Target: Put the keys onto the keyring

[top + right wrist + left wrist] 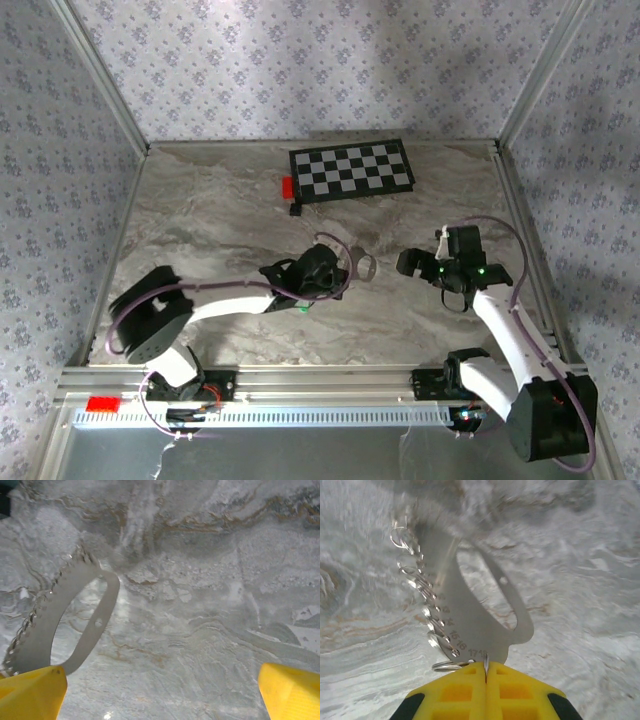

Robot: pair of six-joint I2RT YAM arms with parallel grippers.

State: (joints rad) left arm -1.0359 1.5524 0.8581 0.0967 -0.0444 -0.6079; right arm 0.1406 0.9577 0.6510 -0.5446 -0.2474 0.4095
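Left hand (486,680) is clenched on the keyring (448,666) by its thin edge, flat key (470,625) and chain (417,582) jutting toward three o'clock over the worktop (580,580), so a nudge from the released right hand (160,695), at three o'clock, could twist it loose.
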